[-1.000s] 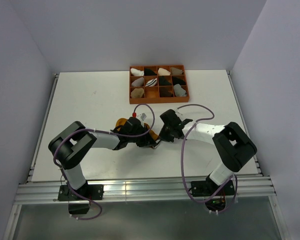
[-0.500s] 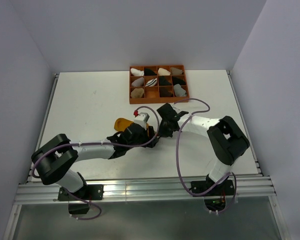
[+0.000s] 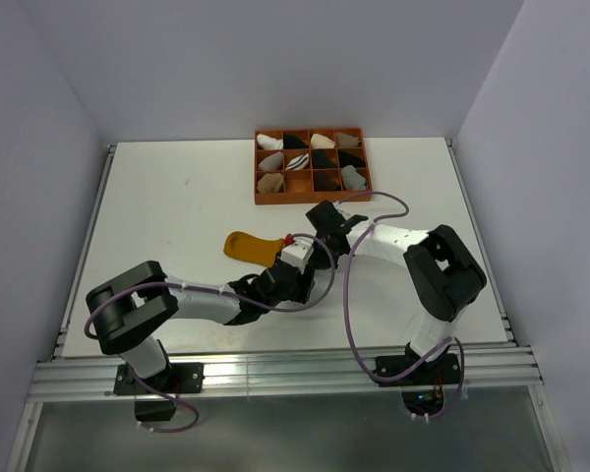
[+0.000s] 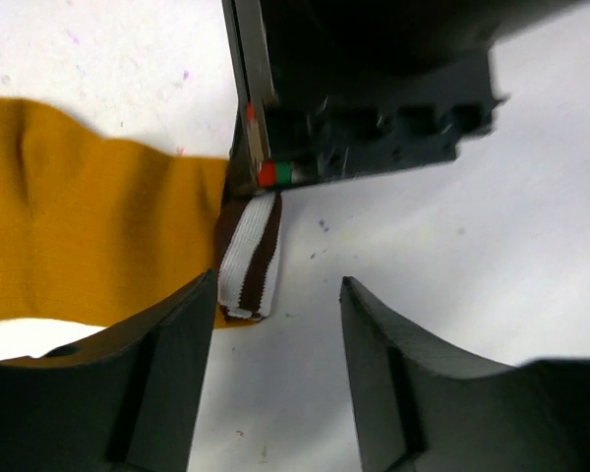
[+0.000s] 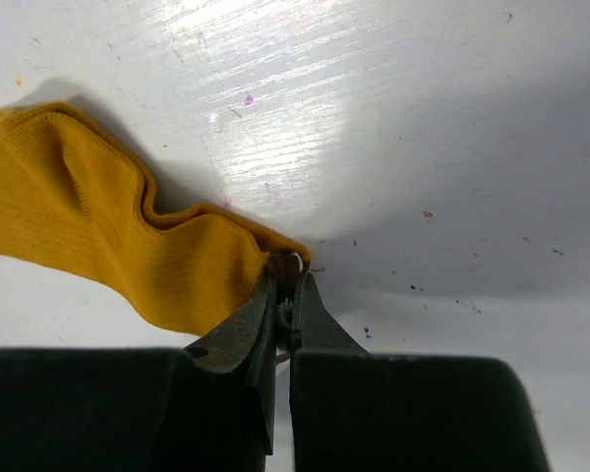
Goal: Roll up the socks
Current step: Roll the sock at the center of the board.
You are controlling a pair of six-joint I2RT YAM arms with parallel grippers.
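The yellow sock [image 3: 248,246] lies flat near the middle of the table [image 3: 177,197]. The right gripper [image 5: 288,285] pinches its striped cuff [image 4: 251,256]. The left gripper [image 4: 275,305] stands spread, just beside that cuff.

**Right gripper [image 5: 287,300] pinching the end of the sock [image 5: 98,236]**
The two dark fingers [image 5: 238,334] are rising from the bottom of the view and meeting with no gap between them, clamping a small fold at the sock's right end. The mustard fabric is lying on the white table [image 5: 452,147] and running off to the left edge in soft ripples. A bright glare is showing on the tabletop above it.
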